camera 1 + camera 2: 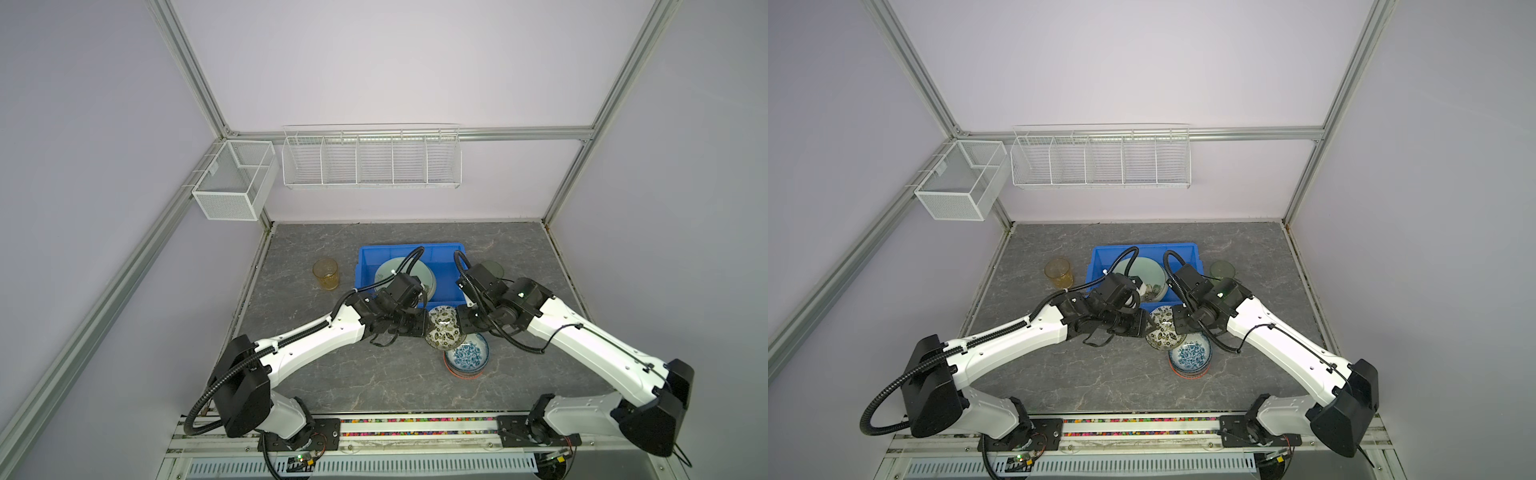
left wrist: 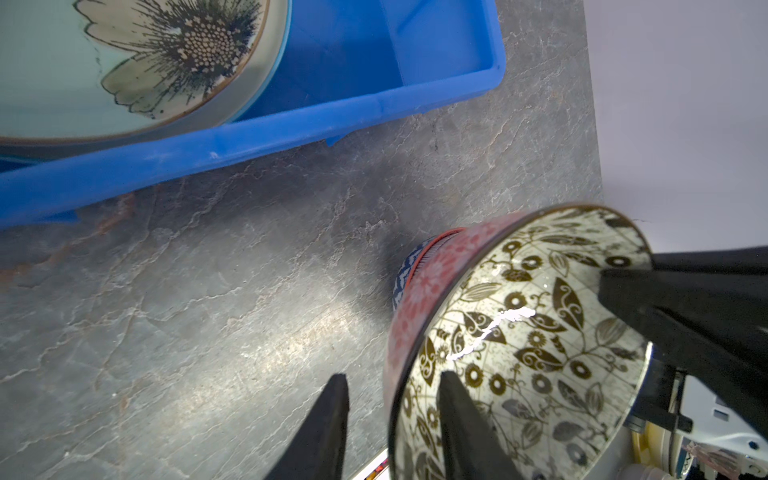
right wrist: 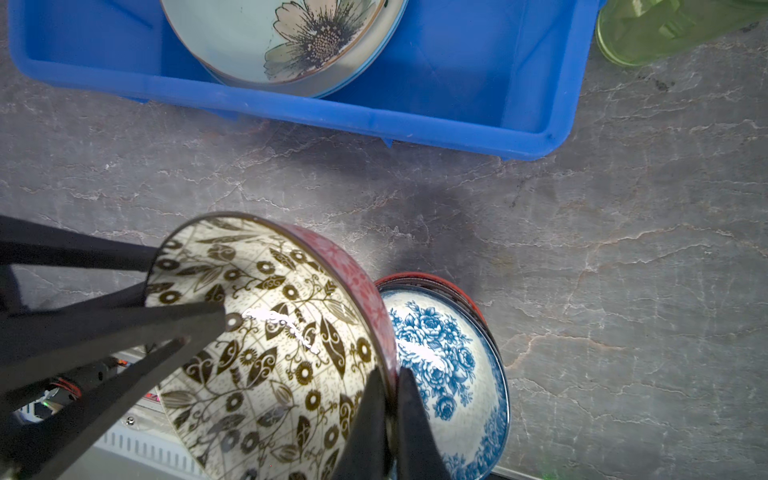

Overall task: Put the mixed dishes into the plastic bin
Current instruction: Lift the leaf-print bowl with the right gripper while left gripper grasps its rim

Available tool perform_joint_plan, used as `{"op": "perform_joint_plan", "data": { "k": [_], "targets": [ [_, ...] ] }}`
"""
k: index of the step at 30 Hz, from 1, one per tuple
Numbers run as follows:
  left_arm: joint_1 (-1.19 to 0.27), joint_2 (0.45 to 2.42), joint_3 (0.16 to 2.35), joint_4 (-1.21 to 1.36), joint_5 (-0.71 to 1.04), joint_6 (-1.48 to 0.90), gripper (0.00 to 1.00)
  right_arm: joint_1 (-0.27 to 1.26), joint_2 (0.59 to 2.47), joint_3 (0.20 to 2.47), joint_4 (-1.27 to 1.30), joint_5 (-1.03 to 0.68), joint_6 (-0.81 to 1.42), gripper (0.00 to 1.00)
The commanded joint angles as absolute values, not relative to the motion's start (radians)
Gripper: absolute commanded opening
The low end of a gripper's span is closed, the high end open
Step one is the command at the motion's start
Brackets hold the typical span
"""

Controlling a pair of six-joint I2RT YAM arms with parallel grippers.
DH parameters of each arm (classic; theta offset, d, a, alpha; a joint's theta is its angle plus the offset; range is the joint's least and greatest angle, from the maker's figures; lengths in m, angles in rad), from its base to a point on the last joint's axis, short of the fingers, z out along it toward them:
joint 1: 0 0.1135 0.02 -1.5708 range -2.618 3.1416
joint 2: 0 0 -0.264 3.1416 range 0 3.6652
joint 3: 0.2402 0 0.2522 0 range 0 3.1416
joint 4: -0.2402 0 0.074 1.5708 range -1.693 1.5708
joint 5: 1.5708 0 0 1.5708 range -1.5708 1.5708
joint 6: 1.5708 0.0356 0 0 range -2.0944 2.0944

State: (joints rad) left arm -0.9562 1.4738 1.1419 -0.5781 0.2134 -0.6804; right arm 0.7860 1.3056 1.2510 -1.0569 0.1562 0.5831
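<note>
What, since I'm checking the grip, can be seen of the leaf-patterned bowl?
The leaf-patterned bowl looks glossy ceramic: cream inside with dark leaves and flowers, red floral outside. It is tilted steeply, near the blue-floral bowl. The right end effector pinches its rim; the left end effector straddles the opposite rim, one finger inside, not yet closed on it.

A: How many bowls?
B: Three show: a leaf-patterned bowl (image 1: 442,330), and at its five o'clock a blue-flowered bowl (image 1: 467,355) nested in a red-rimmed bowl (image 3: 419,277).
A: Cups?
B: Two: an amber cup (image 1: 326,274) at the bin's (image 1: 374,255) nine o'clock, a green cup (image 1: 1222,270) at three.
A: Plates (image 3: 249,37)?
B: At least two, stacked in the one bin.
A: Wire baskets (image 1: 372,160)?
B: Two.
</note>
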Motion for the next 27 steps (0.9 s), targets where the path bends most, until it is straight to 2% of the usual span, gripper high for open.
{"op": "perform_joint_plan", "data": {
  "k": [1,9,20,23,27],
  "targets": [
    [-0.96,1.486,1.178,-0.596,0.202,-0.682,0.34,0.781,1.298,1.281,-1.03,0.149,0.579,0.07],
    [-0.96,1.489,1.176,-0.598,0.2,-0.687,0.26,0.782,1.298,1.281,-1.027,0.142,0.581,0.07],
    [-0.96,1.48,1.172,-0.599,0.189,-0.695,0.07,0.785,1.288,1.276,-1.014,0.132,0.588,0.09],
    [-0.96,1.478,1.173,-0.598,0.183,-0.7,0.0,0.784,1.279,1.273,-1.009,0.133,0.591,0.11],
    [-0.96,1.479,1.185,-0.611,0.165,-0.699,0.0,0.784,1.259,1.272,-1.01,0.138,0.595,0.18]
  ]
}}
